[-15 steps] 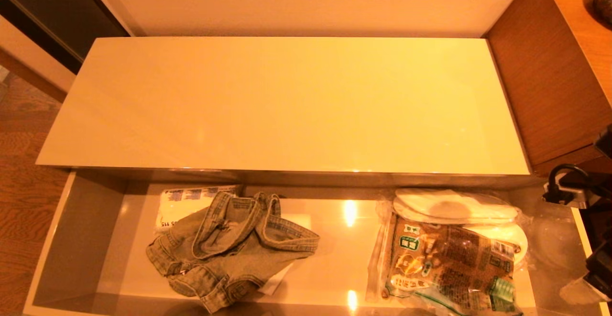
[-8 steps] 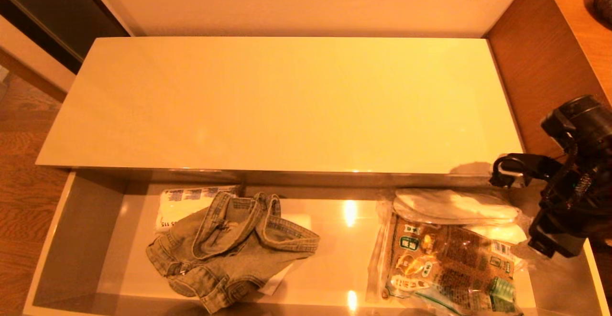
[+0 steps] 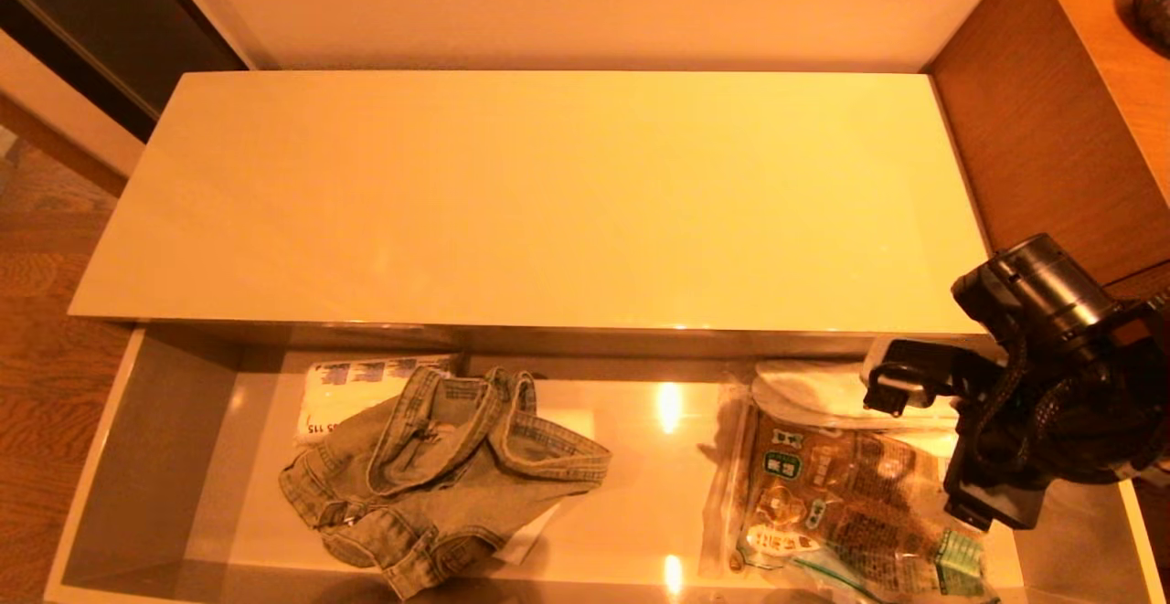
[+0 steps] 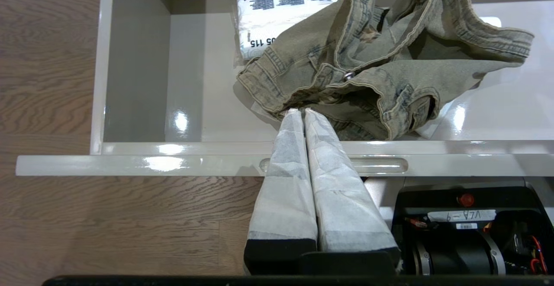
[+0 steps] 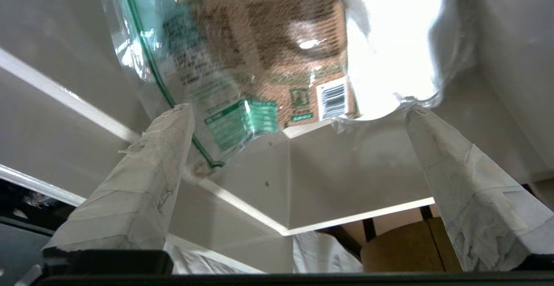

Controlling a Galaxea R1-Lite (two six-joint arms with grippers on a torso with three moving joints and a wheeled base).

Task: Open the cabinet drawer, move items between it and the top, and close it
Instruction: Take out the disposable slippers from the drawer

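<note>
The drawer [image 3: 146, 439] stands pulled out below the bare glossy top [image 3: 548, 202] of the cabinet. A crumpled grey-green denim garment [image 3: 439, 467] lies left of the drawer's middle. The white slippers [image 3: 813, 394] in clear wrap lie at the drawer's right end, partly under a brown food bag [image 3: 850, 503]. My right arm [image 3: 1042, 385] hangs over that right end and hides part of the slippers. In the right wrist view the right gripper [image 5: 294, 115] is open wide and empty, with the bag [image 5: 259, 39] and slippers [image 5: 389, 52] just past its fingertips. My left gripper [image 4: 298, 112] is shut and empty, parked above the drawer's front rim [image 4: 173, 165] near the denim [image 4: 381, 69].
A white tissue pack with black print [image 3: 356, 389] lies at the drawer's back, partly under the denim. A taller brown wooden unit [image 3: 1051, 129] adjoins the cabinet on the right. Wood floor [image 3: 46, 385] shows on the left. The drawer floor between denim and bag is bare.
My right arm has swung in from the right edge, moving left and down over the drawer's right end, now covering part of the slippers. The left arm and all items have stayed put.
</note>
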